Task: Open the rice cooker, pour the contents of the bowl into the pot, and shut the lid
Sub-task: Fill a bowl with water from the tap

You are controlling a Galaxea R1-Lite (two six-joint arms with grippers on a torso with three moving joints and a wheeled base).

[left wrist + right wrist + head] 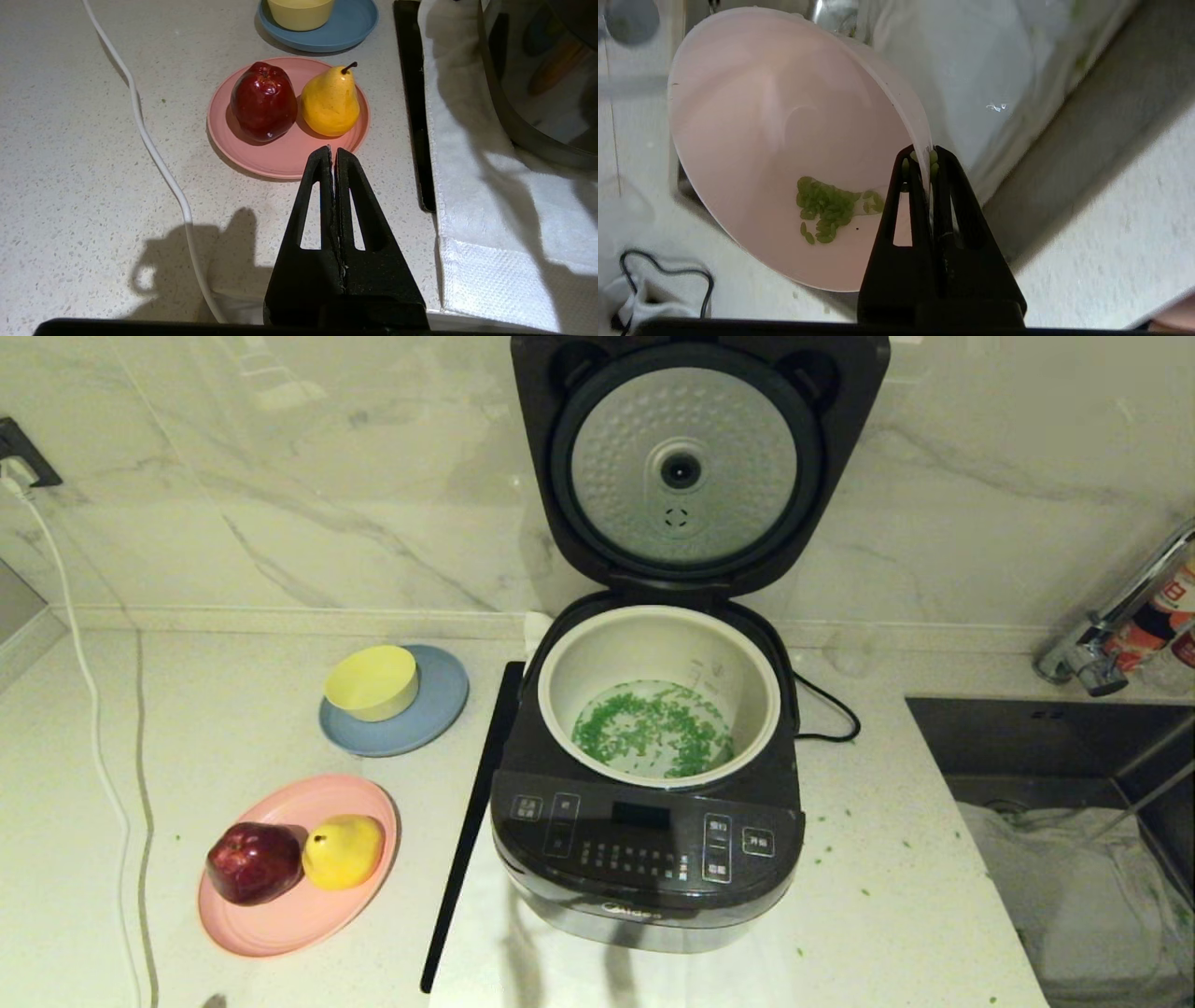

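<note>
The rice cooker [644,859] stands mid-counter with its lid [686,467] swung fully up, dimpled silver plate facing me. Green contents [653,728] cover the floor of the off-white pot [653,644]. Neither gripper shows in the head view. In the right wrist view my right gripper [924,156] is shut on the rim of the pale pink bowl [775,140], which is tilted. A small clump of green bits [826,207] clings inside the bowl, and a few stick at the fingertips. My left gripper [332,151] is shut and empty, hovering over the counter near the pink plate [280,154].
A pink plate [280,915] carries a red apple [252,863] and a yellow pear [344,849]. Behind it a yellow bowl [372,683] sits on a blue plate [429,719]. A sink [1074,784] with a white cloth lies right. A white cord [93,728] runs along the left.
</note>
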